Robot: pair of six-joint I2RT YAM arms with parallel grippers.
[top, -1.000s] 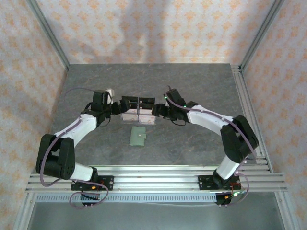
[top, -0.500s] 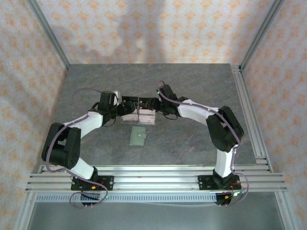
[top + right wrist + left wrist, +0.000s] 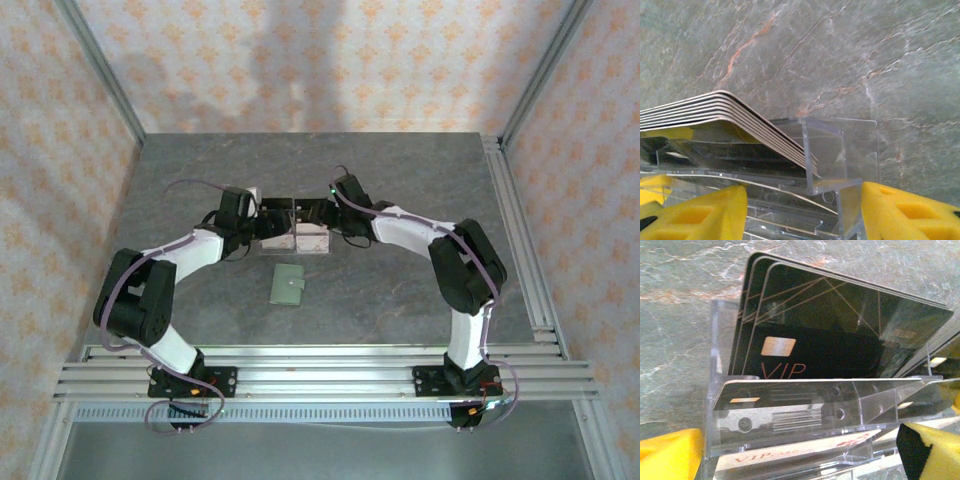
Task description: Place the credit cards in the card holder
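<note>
The credit cards stand in a clear acrylic rack (image 3: 296, 240) at mid-table. In the left wrist view they show black faces with a gold chip and "VIP" (image 3: 840, 335), and a pale card (image 3: 790, 454) lies in the front slot. The right wrist view shows several pale-edged cards (image 3: 715, 112) stacked aslant. The card holder (image 3: 290, 285), a shut sage-green wallet, lies flat in front of the rack. My left gripper (image 3: 268, 222) (image 3: 800, 455) is open wide around the rack's left end. My right gripper (image 3: 316, 214) (image 3: 805, 212) is open, its yellow pads (image 3: 910, 210) flanking the rack's right end.
The rack's clear corner wall (image 3: 840, 150) stands between the right fingers. Bare grey stone tabletop (image 3: 400, 170) spreads behind and to the sides. A metal rail (image 3: 515, 220) runs along the right edge, and patterned walls enclose the table.
Both arms have reached in toward the rack, the left gripper moving right and the right gripper moving left. The right jaws have narrowed a little. The wallet has not moved.
</note>
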